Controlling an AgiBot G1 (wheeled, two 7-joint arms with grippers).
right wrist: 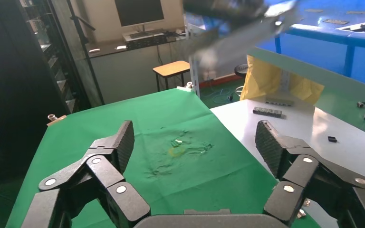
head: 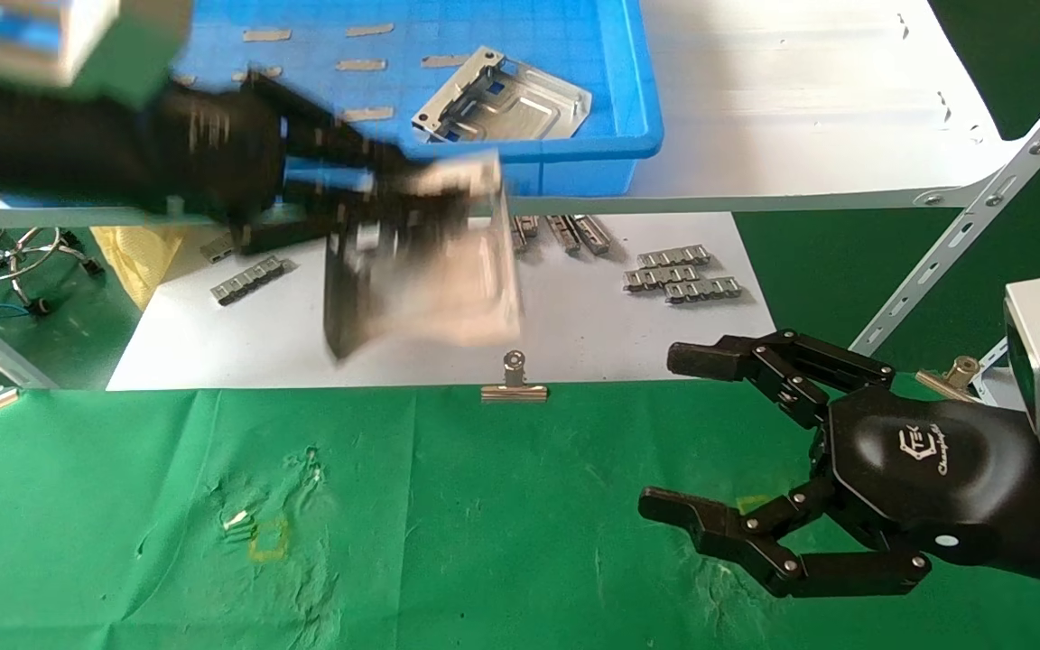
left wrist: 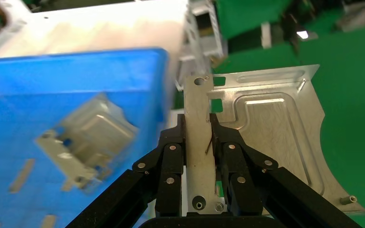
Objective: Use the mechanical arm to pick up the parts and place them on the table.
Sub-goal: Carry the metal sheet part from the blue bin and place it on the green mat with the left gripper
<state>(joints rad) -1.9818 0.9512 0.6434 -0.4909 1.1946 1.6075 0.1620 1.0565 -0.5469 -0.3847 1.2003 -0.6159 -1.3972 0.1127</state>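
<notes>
My left gripper (head: 394, 203) is shut on the upturned slotted edge of a silvery stamped metal plate (head: 448, 271), which hangs blurred in the air over the white sheet, in front of the blue bin. In the left wrist view the fingers (left wrist: 173, 152) pinch that plate (left wrist: 271, 128) by its edge strip. A second plate (head: 502, 99) lies in the blue bin (head: 628, 135); it also shows in the left wrist view (left wrist: 88, 137). My right gripper (head: 691, 438) is open and empty above the green cloth table (head: 484, 524) at the right; the held plate shows blurred in the right wrist view (right wrist: 237, 40).
Small grey segmented strips (head: 682, 271) lie on the white sheet (head: 574, 334). A silver binder clip (head: 514, 384) sits at the cloth's far edge. A white shelf board (head: 800, 108) with angled metal struts (head: 980, 208) carries the bin. A faint yellow square (head: 269, 540) marks the cloth.
</notes>
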